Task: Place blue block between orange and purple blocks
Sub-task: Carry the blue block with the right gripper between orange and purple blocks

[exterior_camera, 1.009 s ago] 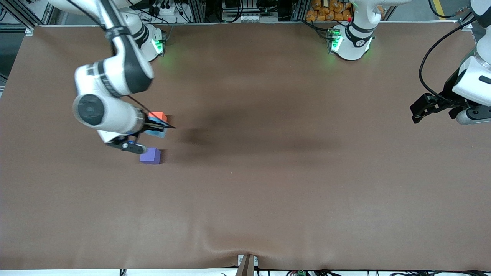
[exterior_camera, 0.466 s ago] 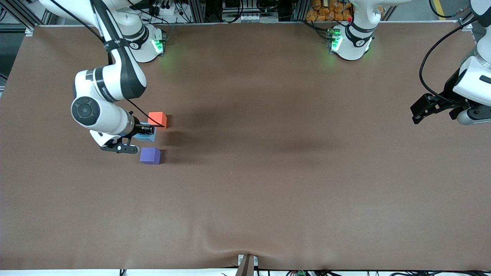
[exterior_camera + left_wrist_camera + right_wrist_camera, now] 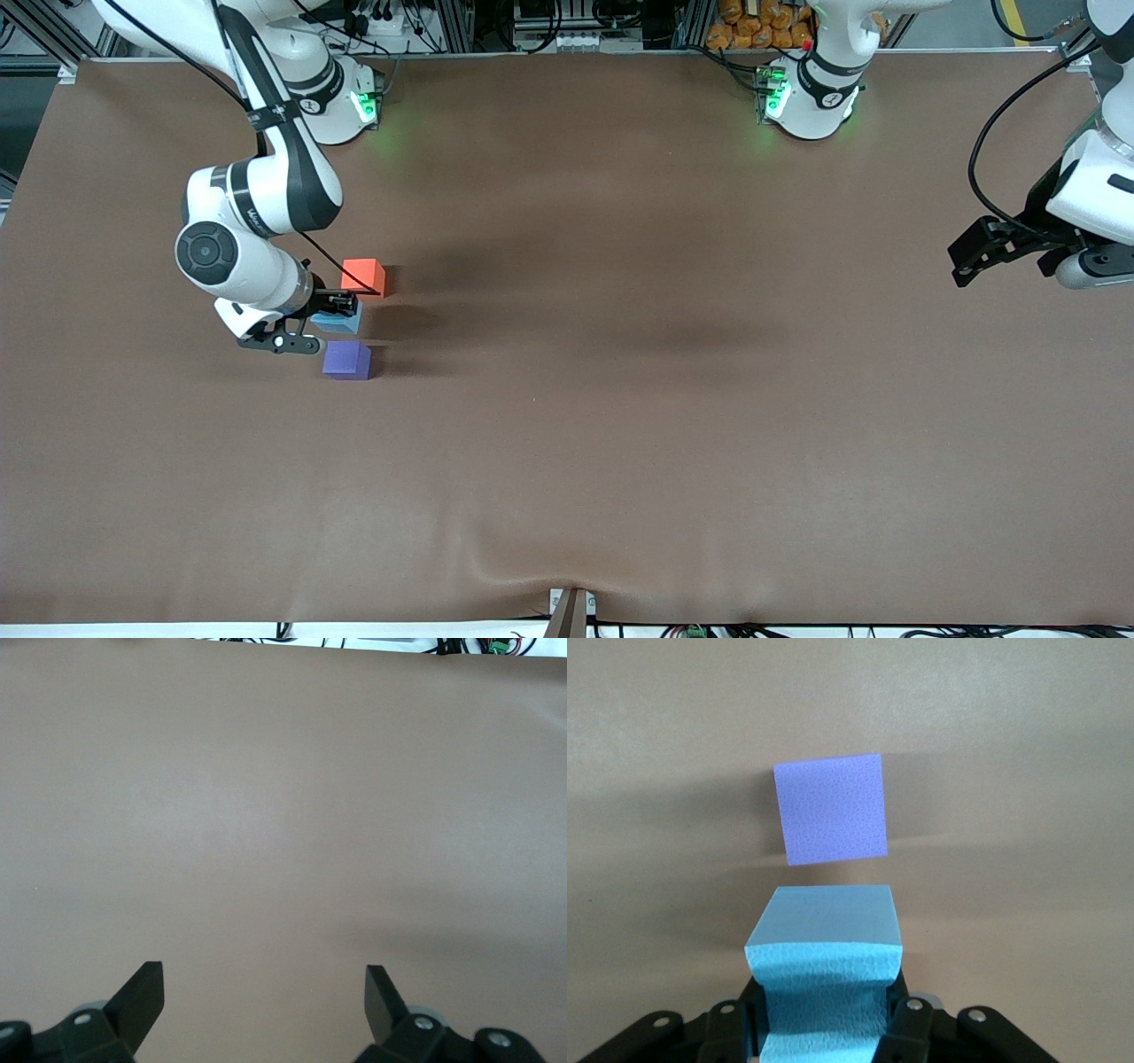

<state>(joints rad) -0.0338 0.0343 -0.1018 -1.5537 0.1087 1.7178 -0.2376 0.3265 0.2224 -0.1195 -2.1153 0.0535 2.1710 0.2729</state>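
Note:
My right gripper [image 3: 332, 312] is shut on the blue block [image 3: 337, 322], low over the table between the orange block [image 3: 363, 276] and the purple block [image 3: 347, 361]. In the right wrist view the blue block [image 3: 826, 970] is squeezed between the fingers, with the purple block [image 3: 831, 809] just ahead of it on the table. The orange block is out of that view. My left gripper [image 3: 967, 259] is open and empty, waiting high over the table at the left arm's end. In the left wrist view its gripper [image 3: 264, 988] shows only bare table.
The brown table cover [image 3: 620, 399] has a wrinkle at the edge nearest the front camera. The two arm bases [image 3: 337, 97] stand along the edge farthest from that camera.
My right gripper has come down with the blue block, from partly over the orange block to a spot between the orange and purple blocks. The left arm has not moved.

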